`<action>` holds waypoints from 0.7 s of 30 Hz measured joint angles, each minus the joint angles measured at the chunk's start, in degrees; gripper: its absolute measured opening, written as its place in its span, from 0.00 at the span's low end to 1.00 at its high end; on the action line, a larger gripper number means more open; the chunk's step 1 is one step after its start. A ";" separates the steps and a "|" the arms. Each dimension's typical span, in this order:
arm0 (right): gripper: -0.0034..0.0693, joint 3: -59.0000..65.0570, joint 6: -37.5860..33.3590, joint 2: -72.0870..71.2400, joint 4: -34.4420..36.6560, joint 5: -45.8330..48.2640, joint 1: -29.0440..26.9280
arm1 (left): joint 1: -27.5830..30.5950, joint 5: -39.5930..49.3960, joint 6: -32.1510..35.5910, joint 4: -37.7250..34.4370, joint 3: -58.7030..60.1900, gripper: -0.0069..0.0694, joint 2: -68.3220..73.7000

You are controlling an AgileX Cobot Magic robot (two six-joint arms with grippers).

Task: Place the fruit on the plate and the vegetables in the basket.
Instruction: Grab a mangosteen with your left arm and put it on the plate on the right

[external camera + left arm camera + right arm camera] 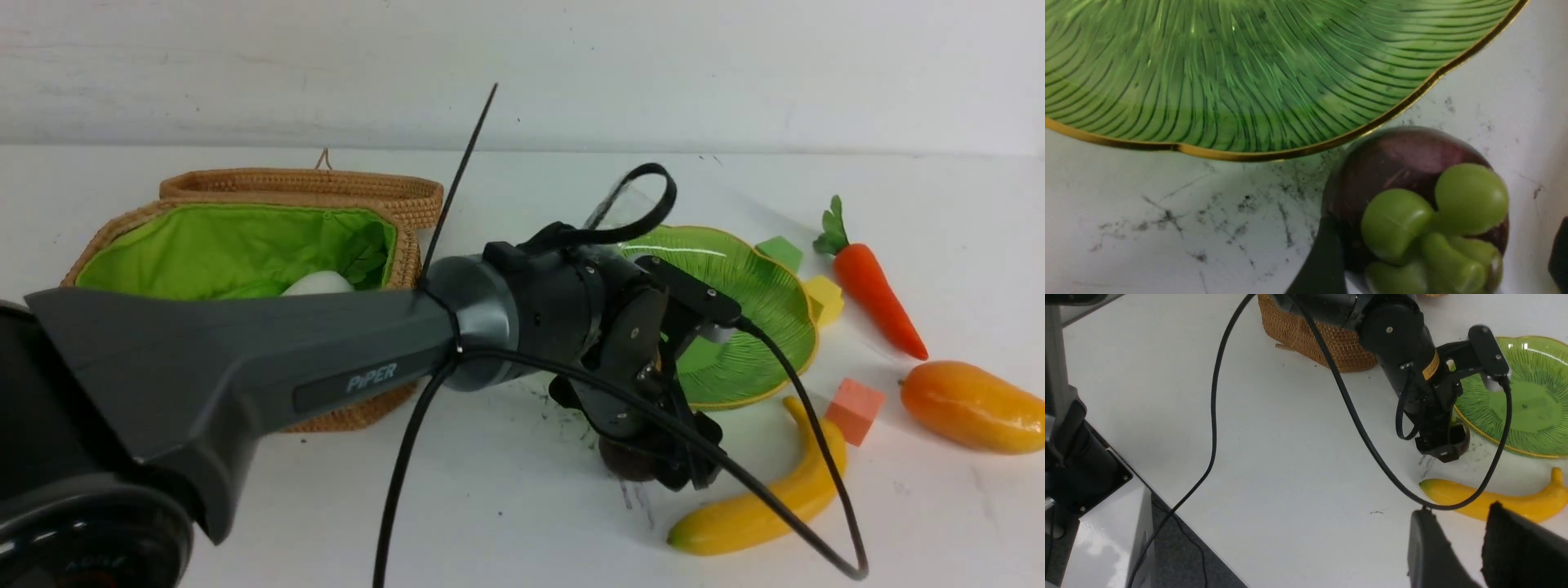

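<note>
My left gripper (647, 464) is down on the table just in front of the green leaf-shaped plate (755, 306), open. The purple mangosteen (1396, 163) with its green knobs stands between the two fingers, on the table beside the plate's rim (1274, 155). One finger (1318, 261) is close against it; the other (1560, 255) stands apart. The plate holds nothing. A yellow banana (763, 498), a mango (971, 406) and a carrot (878, 290) lie on the table to the right. A white radish (318, 283) lies in the basket (245, 237). My right gripper (1459, 510) hovers part open, high up and well away from the banana (1490, 498), holding nothing.
The basket's wicker lid (302, 184) lies behind it. A green cube (780, 251), a yellow cube (826, 298) and a salmon cube (855, 411) sit around the plate. The left arm's cable (808, 457) loops over the banana. The table's near edge (1180, 506) shows in the right wrist view.
</note>
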 joint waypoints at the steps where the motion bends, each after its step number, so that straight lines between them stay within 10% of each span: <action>1: 0.34 0.00 -0.06 0.00 0.00 0.00 0.00 | 0.00 -0.17 -0.32 0.07 0.00 0.96 0.15; 21: 0.34 0.00 -0.85 0.00 0.00 0.00 0.00 | 0.00 4.48 -1.43 0.24 -0.11 0.78 1.26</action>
